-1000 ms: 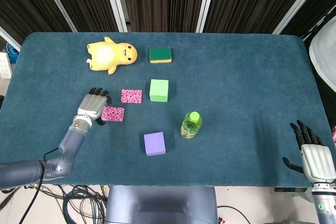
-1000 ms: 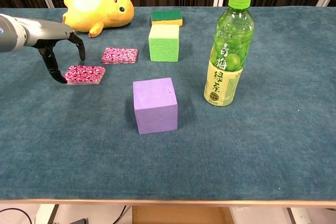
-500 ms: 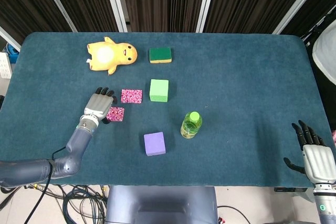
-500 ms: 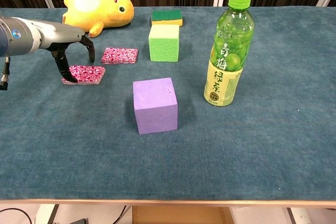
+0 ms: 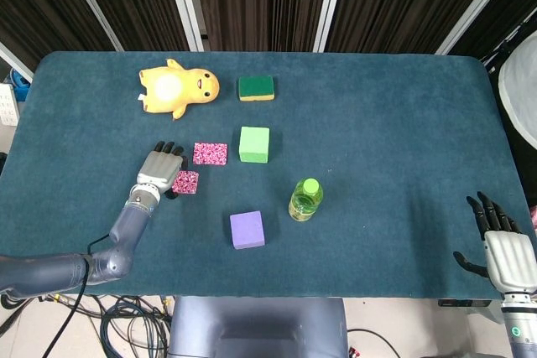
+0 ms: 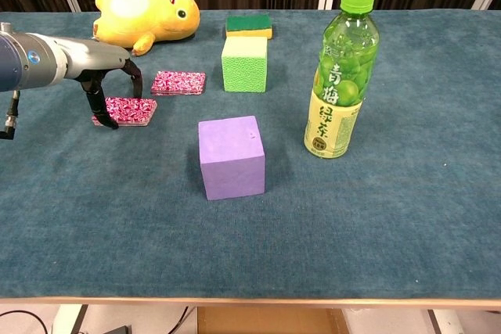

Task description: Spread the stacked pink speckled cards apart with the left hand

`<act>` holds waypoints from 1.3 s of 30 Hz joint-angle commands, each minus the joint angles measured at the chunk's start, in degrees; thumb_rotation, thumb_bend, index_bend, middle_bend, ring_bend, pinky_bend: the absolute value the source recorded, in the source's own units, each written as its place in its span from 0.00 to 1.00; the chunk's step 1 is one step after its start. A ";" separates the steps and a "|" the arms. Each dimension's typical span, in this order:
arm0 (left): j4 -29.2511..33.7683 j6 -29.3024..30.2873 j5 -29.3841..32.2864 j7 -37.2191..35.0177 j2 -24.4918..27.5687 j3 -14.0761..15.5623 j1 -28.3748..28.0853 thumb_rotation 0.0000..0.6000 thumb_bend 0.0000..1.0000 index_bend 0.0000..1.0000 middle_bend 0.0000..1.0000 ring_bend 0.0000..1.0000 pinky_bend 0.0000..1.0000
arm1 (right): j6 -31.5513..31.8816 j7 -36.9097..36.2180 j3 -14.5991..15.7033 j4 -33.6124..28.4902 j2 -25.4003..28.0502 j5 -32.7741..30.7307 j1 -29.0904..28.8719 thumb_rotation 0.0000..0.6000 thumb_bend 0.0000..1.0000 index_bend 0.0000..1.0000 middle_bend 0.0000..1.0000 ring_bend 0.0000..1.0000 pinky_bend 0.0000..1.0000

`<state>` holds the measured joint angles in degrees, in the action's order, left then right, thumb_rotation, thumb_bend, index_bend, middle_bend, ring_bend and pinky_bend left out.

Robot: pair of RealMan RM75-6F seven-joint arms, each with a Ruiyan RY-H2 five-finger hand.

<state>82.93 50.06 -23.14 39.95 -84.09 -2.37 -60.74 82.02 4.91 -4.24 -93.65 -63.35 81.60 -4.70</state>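
The left hand (image 5: 159, 168) rests palm-down over the nearer pink speckled card (image 6: 125, 111), a thin flat rectangle with a glossy mottled face, lying on the table (image 5: 377, 123) covered in napped teal cloth. Its dark fingers (image 6: 100, 105) arch down with the tips touching the card's left part; they grip nothing. The second pink speckled card (image 5: 210, 153) lies flat just beyond, apart from the first, beside a light green foam cube (image 5: 254, 144). A matte purple foam cube (image 6: 231, 156) sits nearer the front, a clear green-capped plastic bottle (image 6: 340, 76) stands upright to its right. A plush yellow duck toy (image 5: 178, 88) and a green-and-yellow sponge (image 5: 256, 88) lie at the back. The right hand (image 5: 502, 245) hovers at the table's front corner, fingers spread, empty.
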 commanded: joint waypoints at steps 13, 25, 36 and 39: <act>0.54 0.52 1.22 1.36 0.19 -0.04 -0.22 1.00 0.18 0.44 0.20 0.00 0.00 | -0.27 -0.12 0.18 -0.09 0.02 0.10 -0.02 1.00 0.18 0.00 0.00 0.06 0.21; 0.49 0.69 1.80 1.89 0.11 -0.32 -0.33 1.00 0.23 0.47 0.23 0.00 0.00 | -0.55 -0.04 0.31 -0.14 -0.02 0.24 -0.16 1.00 0.18 0.00 0.00 0.06 0.21; 2.52 1.75 2.11 2.61 1.53 -0.72 -0.51 1.00 0.26 0.49 0.24 0.00 0.00 | -0.79 -0.21 0.32 -0.14 -0.01 0.25 -0.29 1.00 0.18 0.00 0.00 0.06 0.21; 3.58 2.42 2.00 2.77 2.21 -0.90 -0.52 1.00 0.26 0.50 0.24 0.00 0.00 | -0.80 -0.24 0.22 -0.17 0.02 0.10 -0.31 1.00 0.19 0.00 0.00 0.06 0.21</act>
<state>86.26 52.27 -21.10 42.62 -82.09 -3.20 -61.26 81.21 4.67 -4.01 -93.81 -63.33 81.71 -5.01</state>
